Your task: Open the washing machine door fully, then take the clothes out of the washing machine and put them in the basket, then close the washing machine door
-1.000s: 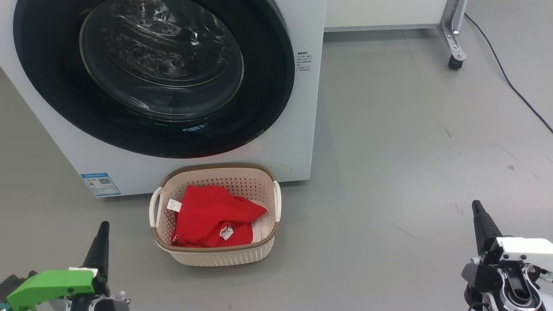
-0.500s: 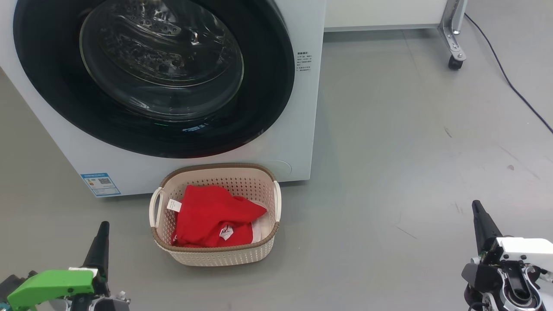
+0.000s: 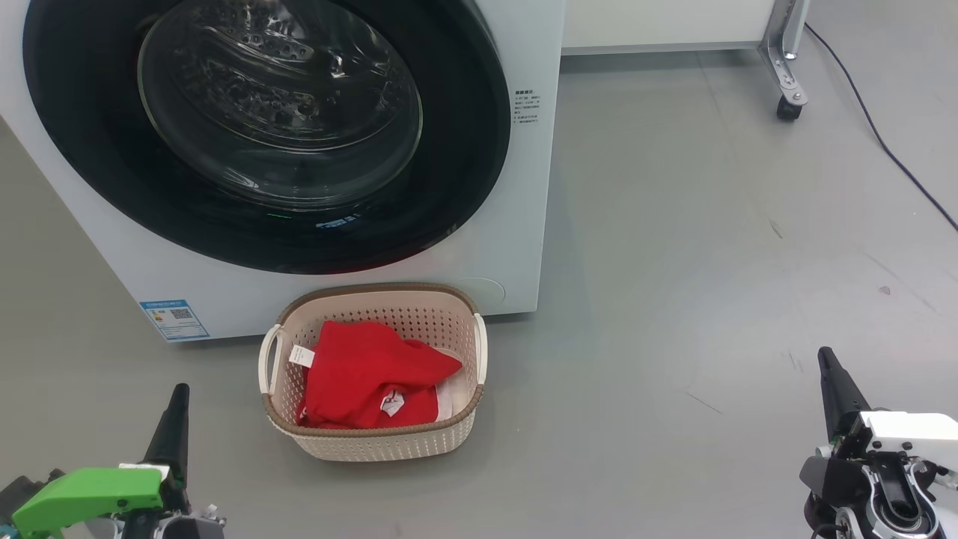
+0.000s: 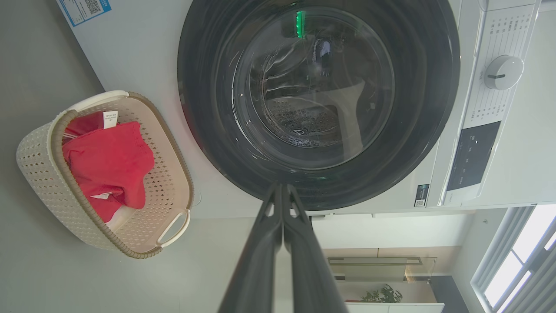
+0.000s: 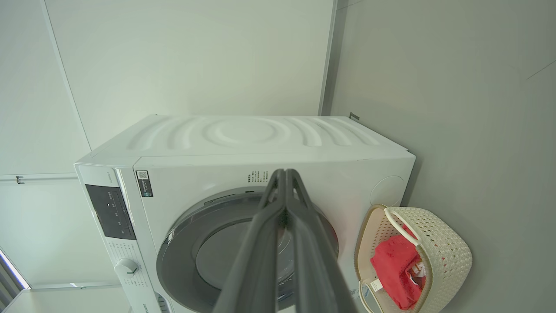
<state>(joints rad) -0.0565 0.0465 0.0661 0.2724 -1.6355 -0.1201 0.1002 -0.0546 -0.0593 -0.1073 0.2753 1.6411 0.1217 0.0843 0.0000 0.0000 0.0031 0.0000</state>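
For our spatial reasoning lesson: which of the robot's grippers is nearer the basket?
Left. The left gripper sits just left of the basket; the right gripper is far off to its right.

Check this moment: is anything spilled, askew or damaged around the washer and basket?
Nothing stands out. The washing machine door sits shut and flush, and the clothes lie inside the basket, which stands upright before the machine.

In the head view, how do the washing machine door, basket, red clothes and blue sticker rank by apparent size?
Largest to smallest:
washing machine door, though cropped
basket
clothes, lying inside it
blue sticker
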